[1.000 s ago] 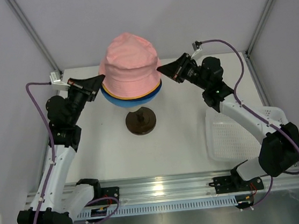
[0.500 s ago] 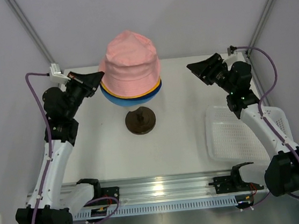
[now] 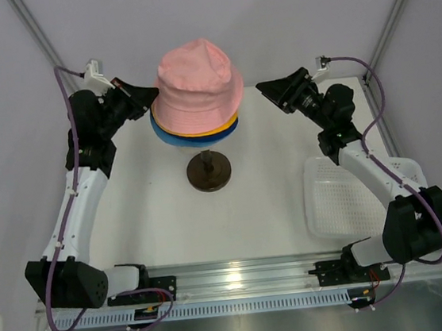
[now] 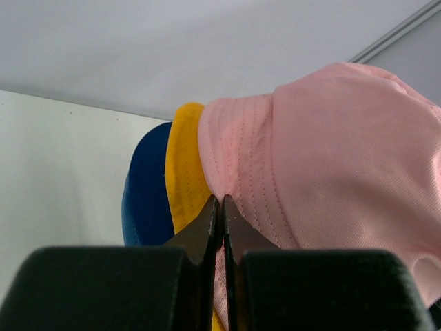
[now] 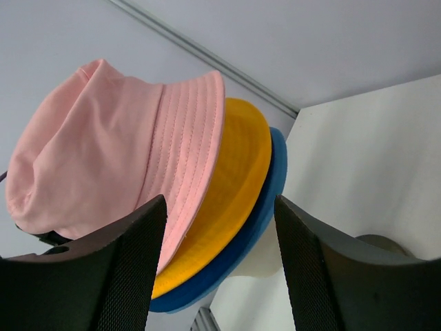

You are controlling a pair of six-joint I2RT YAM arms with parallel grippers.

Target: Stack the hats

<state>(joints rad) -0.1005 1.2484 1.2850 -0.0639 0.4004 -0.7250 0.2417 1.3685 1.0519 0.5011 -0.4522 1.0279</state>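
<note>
The pink hat sits on top of the stack of hats, above the yellow hat and the blue brims. My left gripper is shut on the pink hat's left brim; in the left wrist view the fingertips pinch pink fabric beside the yellow brim and the navy brim. The right gripper hangs open to the right of the stack, touching nothing. Between its spread fingers show the pink hat, yellow brim and blue brim.
The stack rests on a cream mannequin head, mostly hidden, on a dark round base. A white mesh basket lies at the right under the right arm. Walls stand close behind and at both sides.
The right gripper opened, let go of the right brim and drew back to the right. The left arm rose toward the back, still holding the pink brim.
</note>
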